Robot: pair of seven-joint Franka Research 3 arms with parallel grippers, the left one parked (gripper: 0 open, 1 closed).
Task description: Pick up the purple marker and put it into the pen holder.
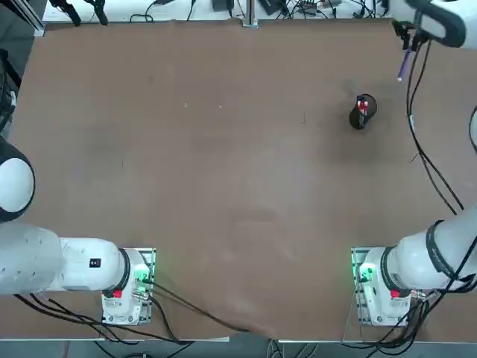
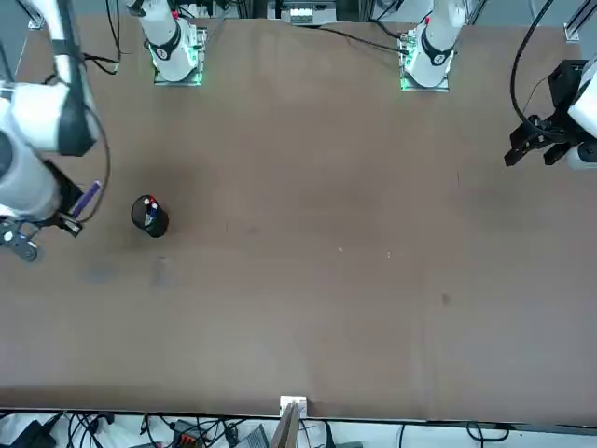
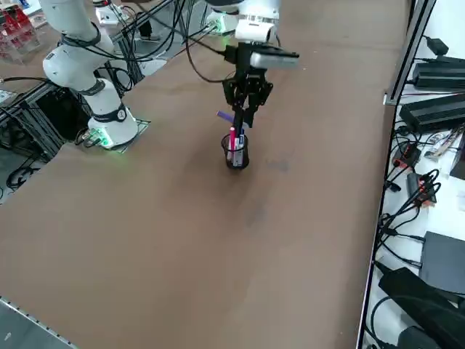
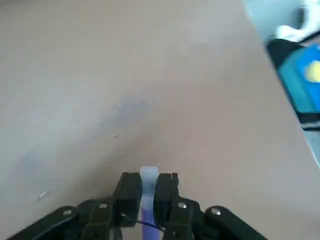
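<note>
Purple marker (image 4: 148,192) clamped in right gripper (image 4: 148,181) | jaws closed tight on it | above table, apart from pen holder (image 1: 361,113)

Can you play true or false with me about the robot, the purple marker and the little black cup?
1. The right gripper is shut on the purple marker. True.
2. The purple marker is already inside the pen holder. False: it is held in the air, off to one side of the holder.
3. A red item stands in the pen holder. True.
4. The pen holder has tipped over. False: it stands upright on the table.
5. The marker's pale end sticks out between the fingers in the wrist view. True.
6. The marker lies flat on the table. False: the gripper holds it above the table.
</note>
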